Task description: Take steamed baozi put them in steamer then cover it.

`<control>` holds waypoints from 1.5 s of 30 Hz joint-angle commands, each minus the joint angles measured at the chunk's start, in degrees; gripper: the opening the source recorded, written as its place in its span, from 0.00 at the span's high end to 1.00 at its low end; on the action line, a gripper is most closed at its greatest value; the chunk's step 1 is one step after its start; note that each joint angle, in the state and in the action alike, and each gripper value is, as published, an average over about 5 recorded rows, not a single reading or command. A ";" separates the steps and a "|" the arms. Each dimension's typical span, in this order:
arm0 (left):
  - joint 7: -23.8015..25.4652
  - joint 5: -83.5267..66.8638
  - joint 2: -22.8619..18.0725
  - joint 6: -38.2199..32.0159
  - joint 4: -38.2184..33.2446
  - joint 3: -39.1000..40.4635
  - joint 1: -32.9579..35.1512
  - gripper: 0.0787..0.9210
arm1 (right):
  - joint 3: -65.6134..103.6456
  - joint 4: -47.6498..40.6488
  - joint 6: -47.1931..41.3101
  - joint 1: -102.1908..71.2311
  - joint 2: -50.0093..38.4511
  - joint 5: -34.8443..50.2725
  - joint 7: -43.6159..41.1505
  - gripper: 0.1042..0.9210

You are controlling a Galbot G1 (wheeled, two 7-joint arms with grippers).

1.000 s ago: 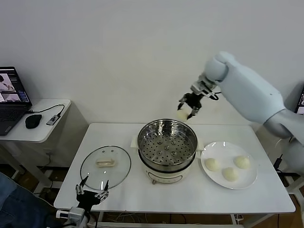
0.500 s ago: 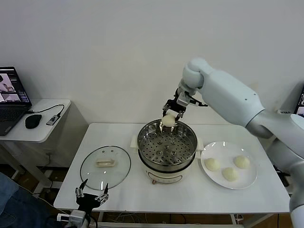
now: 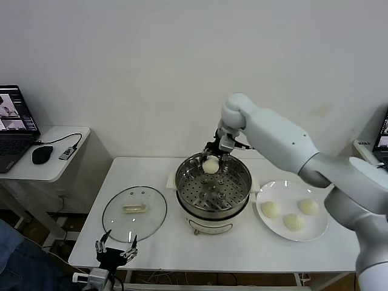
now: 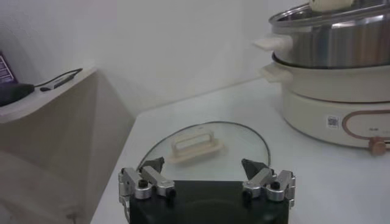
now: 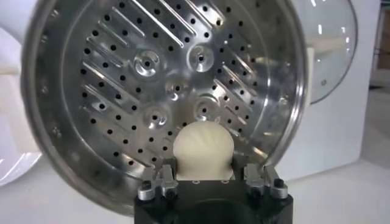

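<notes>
My right gripper (image 3: 213, 159) is shut on one cream-white baozi (image 3: 210, 165) and holds it over the far part of the steamer (image 3: 213, 209), above its perforated tray (image 3: 212, 191). In the right wrist view the baozi (image 5: 203, 147) sits between the fingers, over the tray (image 5: 131, 91). Three baozi (image 3: 271, 210) (image 3: 308, 207) (image 3: 294, 222) lie on the white plate (image 3: 282, 189) right of the steamer. The glass cover (image 3: 134, 212) with its cream handle lies flat on the table left of the steamer. My left gripper (image 3: 116, 248) is open and empty at the table's front edge, near the cover (image 4: 201, 145).
The white table (image 3: 315, 248) carries everything. A side desk (image 3: 42, 170) with a laptop, a mouse and cables stands at the far left. A white wall is close behind the table.
My right gripper has carried the baozi leftward and downward, from behind the steamer to above its tray. The left arm has stayed still.
</notes>
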 commanded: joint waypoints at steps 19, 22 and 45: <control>0.08 -0.03 -0.01 -0.04 0.26 0.41 0.06 0.12 | 2.81 -6.67 1.02 -3.60 3.13 -8.06 7.15 0.44; 0.07 -0.01 -0.08 -0.04 0.30 0.45 0.04 0.12 | 2.84 -7.08 0.89 -3.41 3.42 -8.04 7.75 0.43; 0.74 0.03 -0.11 0.45 -1.47 0.90 0.26 0.12 | -6.76 23.59 -47.68 9.03 -21.37 35.78 -2.59 0.12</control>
